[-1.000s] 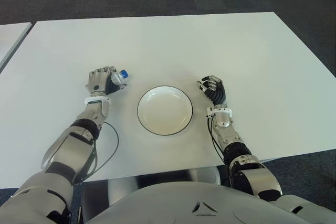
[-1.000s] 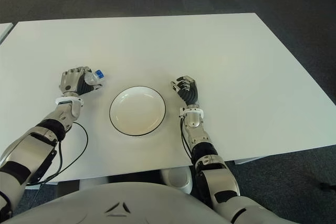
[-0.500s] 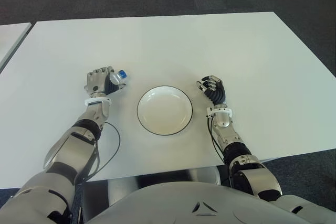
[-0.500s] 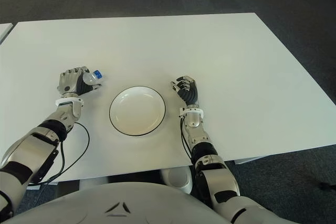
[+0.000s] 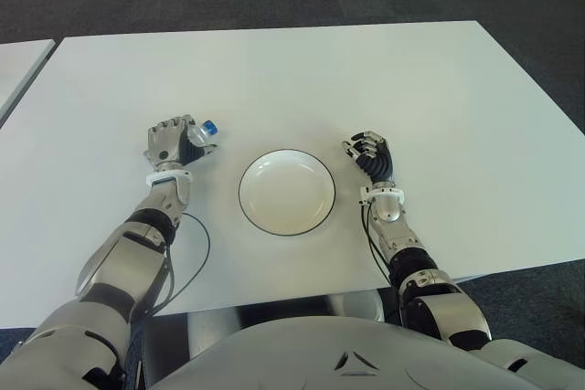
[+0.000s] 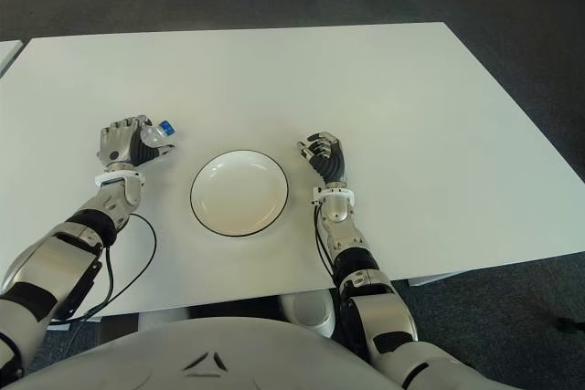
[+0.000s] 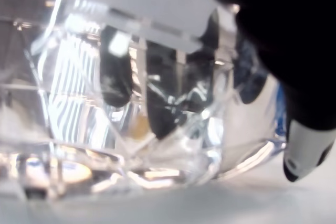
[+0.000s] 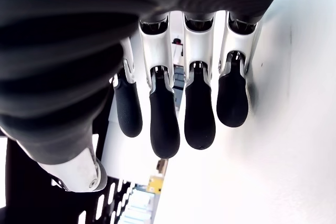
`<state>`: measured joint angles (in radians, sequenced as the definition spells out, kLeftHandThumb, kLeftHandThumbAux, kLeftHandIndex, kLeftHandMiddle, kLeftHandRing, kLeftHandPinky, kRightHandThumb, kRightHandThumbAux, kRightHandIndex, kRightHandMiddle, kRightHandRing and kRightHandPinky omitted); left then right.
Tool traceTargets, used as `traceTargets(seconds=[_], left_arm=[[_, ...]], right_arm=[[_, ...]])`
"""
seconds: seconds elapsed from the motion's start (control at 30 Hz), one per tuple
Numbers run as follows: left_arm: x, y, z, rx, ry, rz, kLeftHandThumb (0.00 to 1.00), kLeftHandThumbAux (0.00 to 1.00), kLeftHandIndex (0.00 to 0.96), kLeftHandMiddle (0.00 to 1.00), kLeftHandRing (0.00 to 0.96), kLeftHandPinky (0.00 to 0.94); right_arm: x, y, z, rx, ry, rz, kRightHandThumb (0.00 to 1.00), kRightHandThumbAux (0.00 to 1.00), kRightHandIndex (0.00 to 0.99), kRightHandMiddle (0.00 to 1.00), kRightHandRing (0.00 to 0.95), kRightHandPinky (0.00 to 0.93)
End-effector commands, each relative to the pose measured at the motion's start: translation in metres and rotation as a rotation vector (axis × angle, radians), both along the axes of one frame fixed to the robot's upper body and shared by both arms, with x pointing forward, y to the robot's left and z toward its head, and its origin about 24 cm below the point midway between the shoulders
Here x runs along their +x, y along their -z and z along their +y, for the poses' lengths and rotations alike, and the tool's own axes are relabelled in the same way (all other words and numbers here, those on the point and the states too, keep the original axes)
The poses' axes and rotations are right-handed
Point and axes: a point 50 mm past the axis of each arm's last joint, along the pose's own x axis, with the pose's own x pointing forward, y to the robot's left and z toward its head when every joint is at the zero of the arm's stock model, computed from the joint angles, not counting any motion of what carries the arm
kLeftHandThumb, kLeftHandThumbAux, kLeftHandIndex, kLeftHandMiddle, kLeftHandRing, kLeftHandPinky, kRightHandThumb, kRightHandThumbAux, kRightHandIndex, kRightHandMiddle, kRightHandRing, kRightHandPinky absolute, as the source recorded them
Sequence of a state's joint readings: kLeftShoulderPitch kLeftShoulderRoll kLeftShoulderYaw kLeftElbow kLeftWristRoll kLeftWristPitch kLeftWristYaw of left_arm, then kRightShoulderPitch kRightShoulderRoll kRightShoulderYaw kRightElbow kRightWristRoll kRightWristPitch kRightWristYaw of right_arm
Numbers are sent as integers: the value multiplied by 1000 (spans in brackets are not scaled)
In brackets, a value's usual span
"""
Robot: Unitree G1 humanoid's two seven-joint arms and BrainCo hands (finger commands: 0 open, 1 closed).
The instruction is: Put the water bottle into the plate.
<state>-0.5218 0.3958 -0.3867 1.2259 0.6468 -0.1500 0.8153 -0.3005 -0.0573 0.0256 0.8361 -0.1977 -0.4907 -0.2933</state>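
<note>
Bottle (image 5: 203, 131) gripped in left hand (image 5: 170, 144), left of frame centre, blue cap showing | plate (image 5: 287, 192) centre | right hand (image 5: 369, 153) loosely curled, nothing held | bottle to be lifted clear of rim, then lowered flat.

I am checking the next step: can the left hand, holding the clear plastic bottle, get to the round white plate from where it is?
Probably yes. The left hand grips the clear plastic bottle just left of the round white plate, with only bare white table between them.
</note>
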Motion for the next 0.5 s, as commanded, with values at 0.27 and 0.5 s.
traceTargets(seconds=[0.27,0.5], left_arm=[[-17,20,-4,-109,-38,58,852,671,395,527,820,781],[-15,18,-4,-145,-39,57,852,670,395,527,825,785]], right_arm=[[-2,7,-1,1,-2,49,707,727,432,633,637,635],[-2,7,0,-1,1,44,707,727,432,625,628,635]])
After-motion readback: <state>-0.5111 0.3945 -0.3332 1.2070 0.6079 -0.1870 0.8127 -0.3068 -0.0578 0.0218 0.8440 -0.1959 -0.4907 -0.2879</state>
